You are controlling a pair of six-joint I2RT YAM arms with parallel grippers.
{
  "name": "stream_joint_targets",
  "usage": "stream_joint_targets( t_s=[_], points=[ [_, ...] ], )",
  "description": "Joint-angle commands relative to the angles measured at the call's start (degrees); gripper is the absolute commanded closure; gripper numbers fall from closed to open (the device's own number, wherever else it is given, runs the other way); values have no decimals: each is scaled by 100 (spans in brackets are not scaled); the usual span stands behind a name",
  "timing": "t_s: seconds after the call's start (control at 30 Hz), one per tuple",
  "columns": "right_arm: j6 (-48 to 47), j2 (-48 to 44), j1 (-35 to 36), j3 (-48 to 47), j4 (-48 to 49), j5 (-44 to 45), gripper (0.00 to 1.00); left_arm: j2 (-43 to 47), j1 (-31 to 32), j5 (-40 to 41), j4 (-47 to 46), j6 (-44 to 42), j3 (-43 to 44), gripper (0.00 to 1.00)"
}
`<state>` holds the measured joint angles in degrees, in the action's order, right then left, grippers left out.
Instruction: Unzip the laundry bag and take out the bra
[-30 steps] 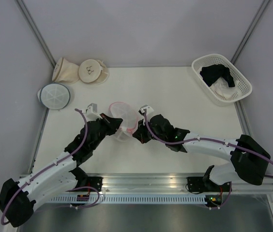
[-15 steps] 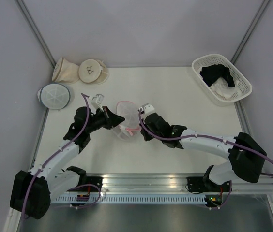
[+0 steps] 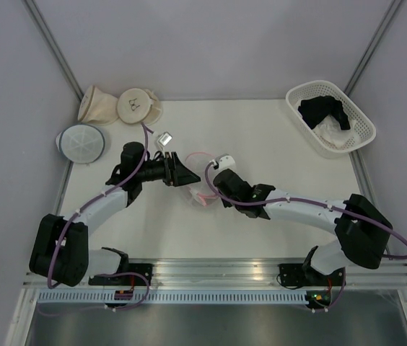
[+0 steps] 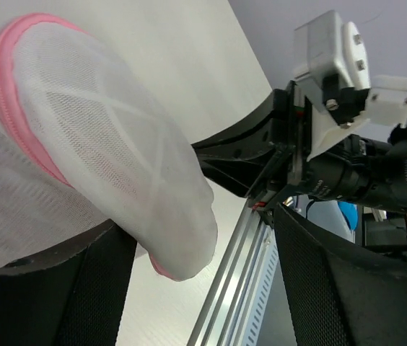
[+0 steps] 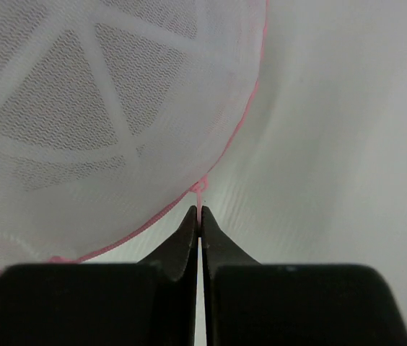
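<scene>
The laundry bag, a white mesh dome with a pink rim, lies between the two arms at mid-table. In the left wrist view the laundry bag bulges against the left-hand finger, and a clear gap separates it from the other finger. My left gripper is open. My right gripper is shut on the pink zipper pull at the rim of the laundry bag. The bra is hidden.
A white basket at the back right holds a black garment and a white cloth. Two beige pouches and a white mesh pouch with a grey-blue rim sit at the back left. A metal rail runs along the near edge.
My left gripper has gone from shut to open and swung to the right. The bag has shifted right. My right gripper has followed it, still shut.
</scene>
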<state>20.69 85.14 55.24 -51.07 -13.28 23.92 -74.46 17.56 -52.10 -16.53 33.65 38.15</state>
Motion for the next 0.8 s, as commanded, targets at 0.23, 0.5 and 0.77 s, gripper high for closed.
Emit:
stream_joint_targets(
  t_s=[0.23, 0.5, 0.77],
  points=[
    [-82, -516, -5, -254, -184, 192, 100, 1780, -7, 3482, 1598, 220, 9, 17],
    [-109, -604, -5, -193, 35, -405, 99, 3796, 19, 4315, 3482, 1511, -693, 5],
    [251, -587, 13, -167, 440, -1750, 100, 4554, 862, 3944, 3403, 2997, -1442, 0]
  ],
)
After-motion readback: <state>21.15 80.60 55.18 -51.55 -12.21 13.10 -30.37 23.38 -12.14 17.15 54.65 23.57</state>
